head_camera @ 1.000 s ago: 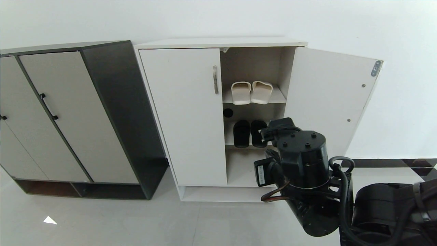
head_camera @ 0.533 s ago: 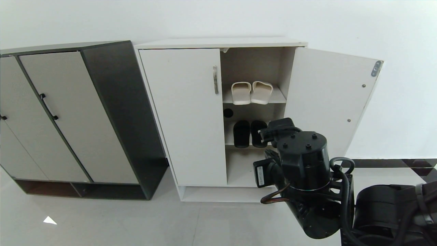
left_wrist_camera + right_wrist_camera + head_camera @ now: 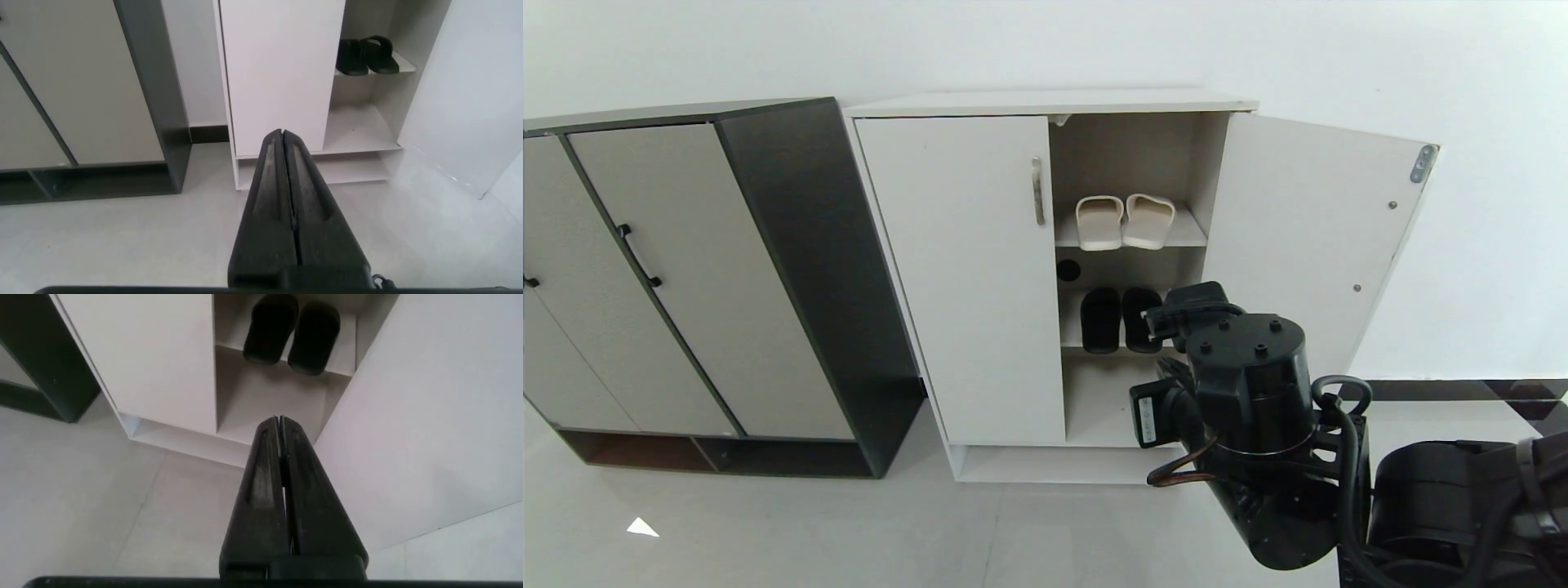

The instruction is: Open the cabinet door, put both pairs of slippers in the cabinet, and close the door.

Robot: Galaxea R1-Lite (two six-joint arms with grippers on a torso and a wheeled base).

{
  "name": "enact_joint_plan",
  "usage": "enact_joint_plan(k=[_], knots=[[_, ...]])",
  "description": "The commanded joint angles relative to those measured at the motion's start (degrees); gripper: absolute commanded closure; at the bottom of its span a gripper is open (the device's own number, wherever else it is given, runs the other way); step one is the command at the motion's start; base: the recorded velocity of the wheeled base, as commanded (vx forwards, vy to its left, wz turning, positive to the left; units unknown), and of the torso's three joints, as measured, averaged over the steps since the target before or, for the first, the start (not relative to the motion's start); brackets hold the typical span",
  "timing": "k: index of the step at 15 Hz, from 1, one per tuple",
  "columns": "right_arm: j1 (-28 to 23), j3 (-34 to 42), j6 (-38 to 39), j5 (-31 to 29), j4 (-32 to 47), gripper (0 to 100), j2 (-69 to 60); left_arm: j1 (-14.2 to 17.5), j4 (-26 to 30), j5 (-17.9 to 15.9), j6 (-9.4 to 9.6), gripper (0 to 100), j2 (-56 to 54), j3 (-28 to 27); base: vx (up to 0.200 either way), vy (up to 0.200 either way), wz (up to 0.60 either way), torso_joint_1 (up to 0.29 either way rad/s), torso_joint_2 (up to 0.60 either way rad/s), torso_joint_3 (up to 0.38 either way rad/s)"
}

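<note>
no words, numbers or signs can be read on the white wooden cabinet [image 3: 956, 278], the cream rubber slippers [image 3: 1125, 221] or the black rubber slippers [image 3: 1121, 318].

So, two units are lined up against the wall [image 3: 1462, 82]: the cabinet [image 3: 1054, 102] on the right, a second cabinet [image 3: 800, 269] just beside it on the left. The right door [image 3: 1307, 237] is swung out to the right, while the left door [image 3: 956, 278] is kept shut. Inside, one pair of slippers [image 3: 1125, 220] is parked on the upper shelf [image 3: 1192, 237], and the other pair [image 3: 1121, 318] is set on the shelf right below. The right arm [image 3: 1250, 408] is held in front of the bottom compartment.
</note>
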State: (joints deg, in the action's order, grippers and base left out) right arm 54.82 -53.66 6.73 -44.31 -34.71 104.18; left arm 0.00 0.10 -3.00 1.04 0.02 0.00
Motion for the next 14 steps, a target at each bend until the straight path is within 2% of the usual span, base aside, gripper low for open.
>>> enact_joint_plan(k=[1, 5, 14], knots=[[0.02, -0.04, -0.05, 0.02, -0.01, 100, 0.06, 0.00, -0.01, 0.01, 0.02, 100, -0.02, 0.00, 0.000, 0.000, 0.00, 0.000, 0.00, 0.000], [0.02, -0.04, -0.05, 0.02, -0.01, 100, 0.06, 0.00, -0.01, 0.01, 0.02, 100, 0.06, 0.00, 0.000, 0.000, 0.00, 0.013, -0.18, -0.272], [0.02, -0.04, -0.05, 0.02, -0.01, 100, 0.06, 0.00, -0.01, 0.01, 0.02, 100, 0.06, 0.00, 0.000, 0.000, 0.00, 0.100, -0.49, -0.347]])
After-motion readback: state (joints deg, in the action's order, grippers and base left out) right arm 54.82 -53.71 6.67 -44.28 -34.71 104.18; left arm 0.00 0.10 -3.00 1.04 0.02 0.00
